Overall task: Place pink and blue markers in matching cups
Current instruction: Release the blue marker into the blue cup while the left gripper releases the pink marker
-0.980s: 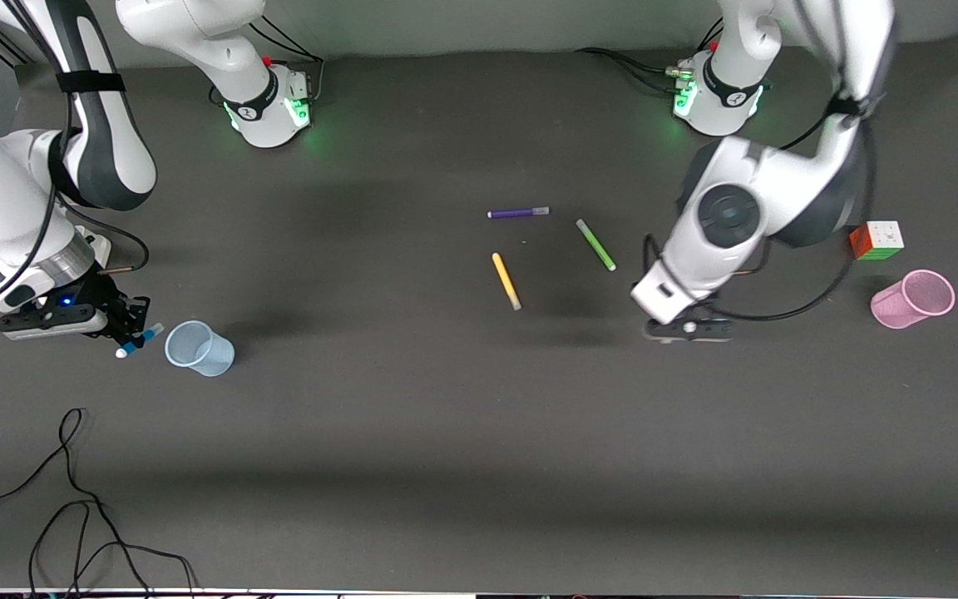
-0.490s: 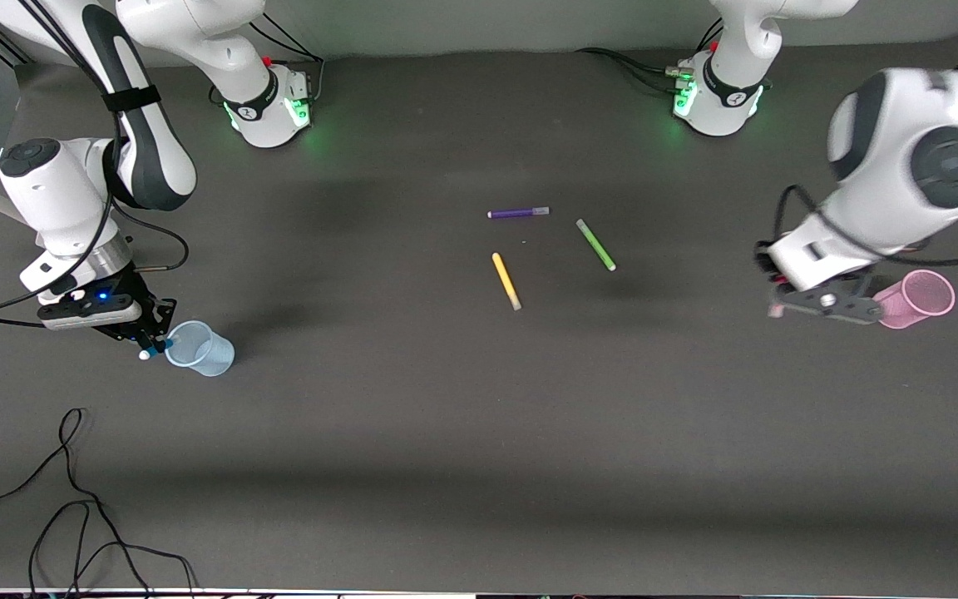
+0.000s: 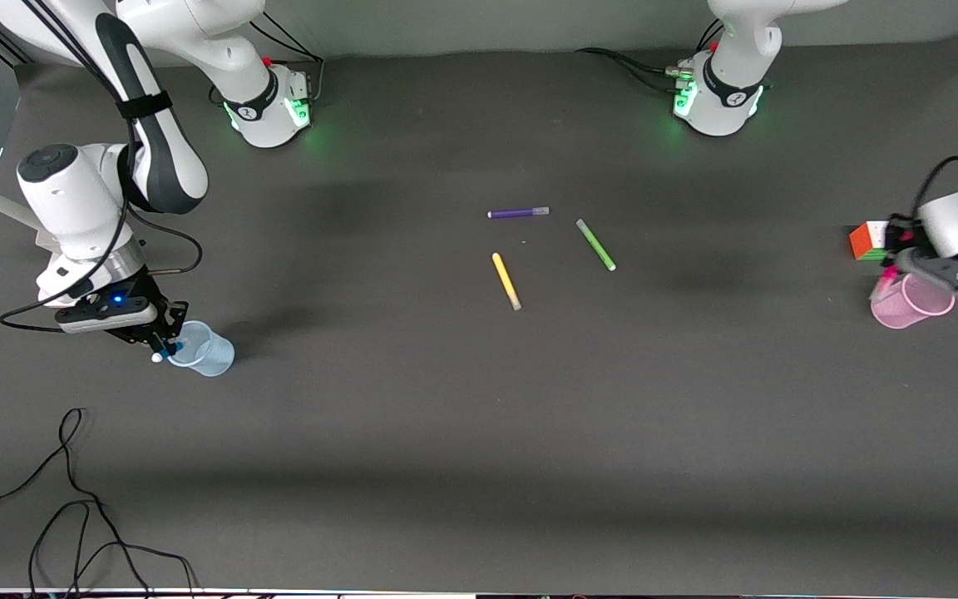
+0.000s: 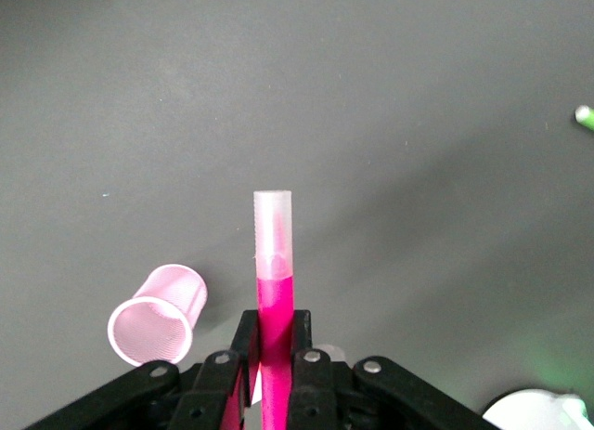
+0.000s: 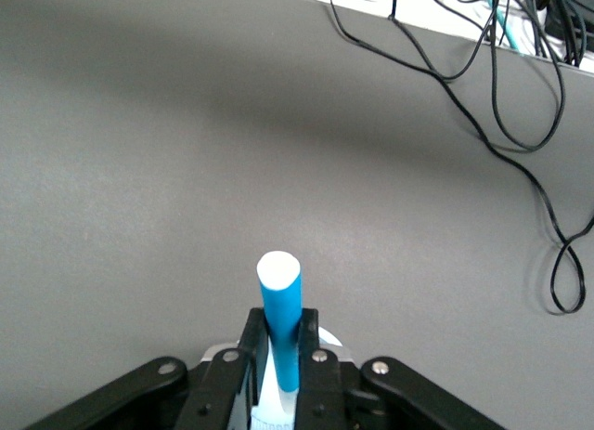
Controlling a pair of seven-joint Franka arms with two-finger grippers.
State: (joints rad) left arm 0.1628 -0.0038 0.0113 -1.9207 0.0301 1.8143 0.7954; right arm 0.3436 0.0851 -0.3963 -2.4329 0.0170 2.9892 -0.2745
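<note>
Left tool (image 4: 276, 351): clenched on pink marker (image 4: 273, 263), over pink cup (image 3: 911, 301); arm cut off at frame edge.
Right tool (image 5: 278, 356): clenched on blue marker (image 5: 281, 314) at blue cup (image 3: 200, 349); marker's lower end hidden.

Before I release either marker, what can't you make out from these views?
- Front view: the left hand and frame edge hide most of the pink marker at the pink cup.
- Right wrist view: the right hand hides the blue cup; is the blue marker over its mouth? Unclear.
</note>
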